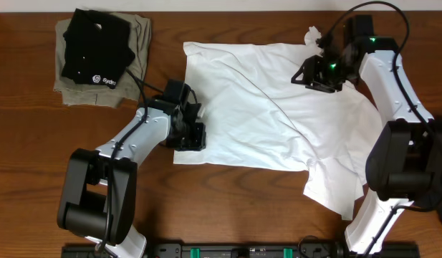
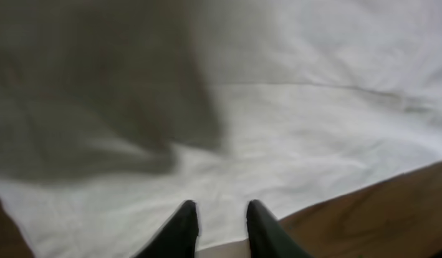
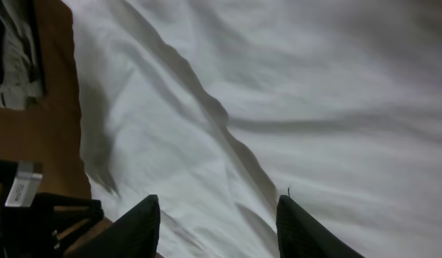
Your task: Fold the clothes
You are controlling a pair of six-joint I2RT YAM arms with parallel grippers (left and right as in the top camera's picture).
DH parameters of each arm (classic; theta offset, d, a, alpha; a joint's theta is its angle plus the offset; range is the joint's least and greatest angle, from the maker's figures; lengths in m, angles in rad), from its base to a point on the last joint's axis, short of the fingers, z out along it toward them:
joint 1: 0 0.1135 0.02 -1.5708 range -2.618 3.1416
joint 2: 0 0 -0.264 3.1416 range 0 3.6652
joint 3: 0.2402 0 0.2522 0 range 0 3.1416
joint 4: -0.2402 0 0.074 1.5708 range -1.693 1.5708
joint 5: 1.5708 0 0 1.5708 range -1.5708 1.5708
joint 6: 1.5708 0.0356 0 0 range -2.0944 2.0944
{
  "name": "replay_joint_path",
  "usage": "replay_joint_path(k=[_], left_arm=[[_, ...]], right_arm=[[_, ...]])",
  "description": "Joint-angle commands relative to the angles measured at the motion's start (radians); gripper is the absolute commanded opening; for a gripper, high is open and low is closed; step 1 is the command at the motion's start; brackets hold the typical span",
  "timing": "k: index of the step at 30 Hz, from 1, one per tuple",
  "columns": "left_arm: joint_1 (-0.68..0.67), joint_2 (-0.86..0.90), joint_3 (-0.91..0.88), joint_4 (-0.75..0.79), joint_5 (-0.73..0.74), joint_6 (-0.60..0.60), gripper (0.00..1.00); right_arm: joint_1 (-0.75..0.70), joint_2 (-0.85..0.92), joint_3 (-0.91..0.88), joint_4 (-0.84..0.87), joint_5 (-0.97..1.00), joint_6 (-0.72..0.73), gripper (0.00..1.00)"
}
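T-shirt's left edge: left gripper (image 2: 219, 218); above the T-shirt: right gripper (image 3: 219, 222).

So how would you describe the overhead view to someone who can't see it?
A wrinkled white T-shirt lies spread on a wooden table between two robot arms: the left fingers sit at its left edge, the right fingers over its top right part. A folded black shirt rests on a folded khaki garment at top left.

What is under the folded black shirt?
A folded khaki-olive garment, showing past its edges. Whether anything else lies between them is hidden by the black shirt.
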Motion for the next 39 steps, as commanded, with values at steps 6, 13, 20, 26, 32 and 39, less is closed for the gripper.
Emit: replay_joint_path(k=[6,13,20,26,32,39], left_arm=[[-0.002,0.035,-0.013,-0.010,-0.077,-0.095,0.06],[-0.002,0.072,-0.013,-0.011,-0.098,-0.134,0.06],[0.011,0.096,-0.013,-0.042,-0.132,-0.203,0.06],[0.049,0.099,-0.013,-0.064,-0.136,-0.232,0.06],[0.125,0.099,-0.013,-0.097,-0.135,-0.274,0.06],[0.164,0.099,-0.013,-0.171,-0.144,-0.305,0.06]], right_arm=[[0.012,-0.003,0.005,-0.034,0.006,-0.018,0.47],[0.012,-0.003,0.005,-0.049,0.007,-0.018,0.45],[0.012,-0.003,0.005,-0.058,0.021,-0.021,0.45],[0.012,-0.003,0.005,-0.063,0.033,-0.022,0.45],[0.011,-0.003,0.005,-0.064,0.051,-0.022,0.45],[0.011,-0.003,0.005,-0.058,0.058,-0.021,0.45]])
